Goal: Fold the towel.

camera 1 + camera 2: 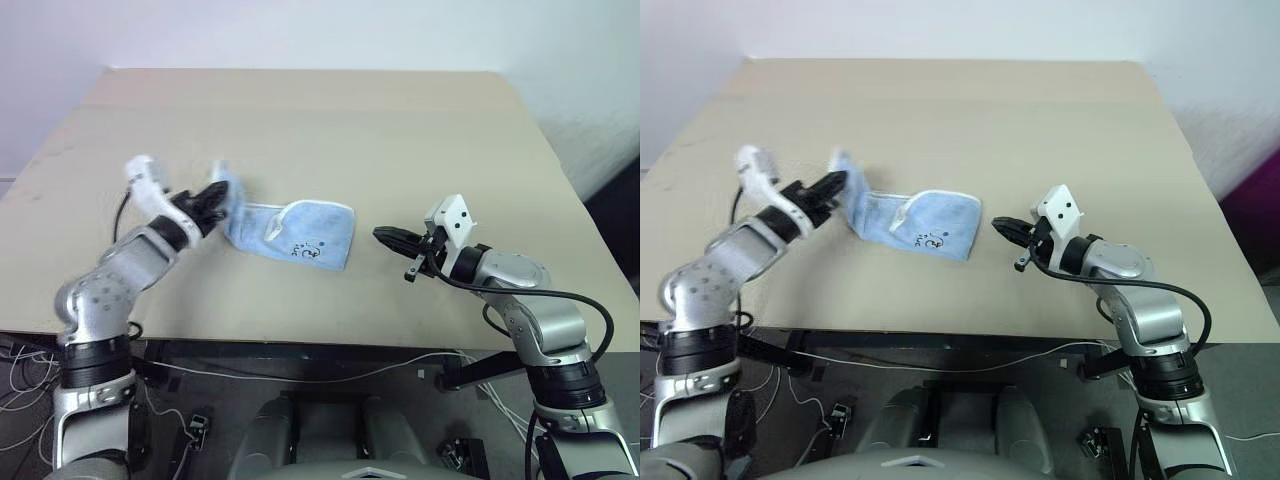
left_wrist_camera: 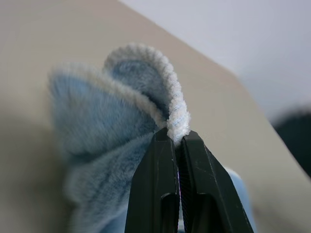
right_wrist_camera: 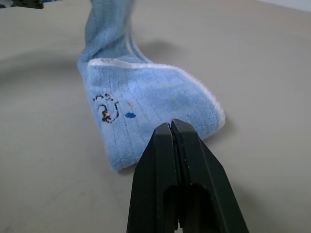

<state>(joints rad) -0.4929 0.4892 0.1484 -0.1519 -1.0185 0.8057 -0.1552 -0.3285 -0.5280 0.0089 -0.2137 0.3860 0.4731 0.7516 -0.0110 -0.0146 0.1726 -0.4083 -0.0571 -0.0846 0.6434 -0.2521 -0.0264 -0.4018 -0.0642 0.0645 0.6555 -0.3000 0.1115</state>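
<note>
**On the tan tabletop: a blue terry towel, one end lifted**

Near the middle of the table lies the towel, a light blue terry cloth with a soft, ribbed pile and a white stitched edging that reads as a fuzzy cord along its rim. Its right part rests flat on the surface, doubled over with a rounded fold at the end, and a small dark printed mark with a blue dot beside it sits on the upper layer. Its left end rises off the table as a bunched, curling flap.

The left gripper is clenched on that raised end: in the left wrist view its two smooth black fingers pinch the white edging between their tips, and the cloth puffs out in rounded lobes above them. The right gripper is clamped tight on nothing, its wedge-shaped fingers pressed together, hovering just beside the towel's folded right end without touching it.

The tabletop is a matte, beige, board-like sheet, plain and uniform. Behind it stands a pale, bare wall. Below the near edge of the table, loose cables trail across a dark floor.
</note>
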